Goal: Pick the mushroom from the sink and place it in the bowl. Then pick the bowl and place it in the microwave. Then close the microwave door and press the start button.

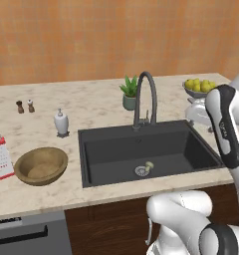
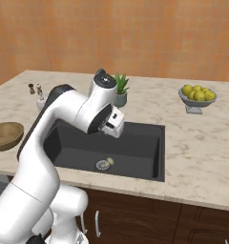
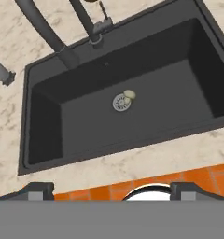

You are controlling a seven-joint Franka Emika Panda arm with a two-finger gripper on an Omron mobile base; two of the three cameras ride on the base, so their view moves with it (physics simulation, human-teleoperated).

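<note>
The tiny cream mushroom (image 1: 149,165) (image 2: 110,161) (image 3: 129,95) lies on the floor of the dark grey sink (image 1: 106,149) (image 2: 150,143) (image 3: 44,135), touching the round metal drain. The brown wooden bowl (image 1: 41,165) (image 2: 4,135) sits empty on the counter left of the sink. My gripper (image 2: 117,129) (image 3: 113,191) hangs high above the sink's near side, well above the mushroom. It is open, its fingertips (image 3: 37,190) wide apart with nothing between them. The microwave, its door and the start button are out of view.
A tall dark faucet (image 1: 146,94) arches over the sink's back edge, a potted plant (image 1: 129,92) behind it. A grey dish of yellow-green fruit (image 1: 200,88) stands at the right. A soap dispenser (image 1: 61,122) and two shakers (image 1: 25,106) stand at the left.
</note>
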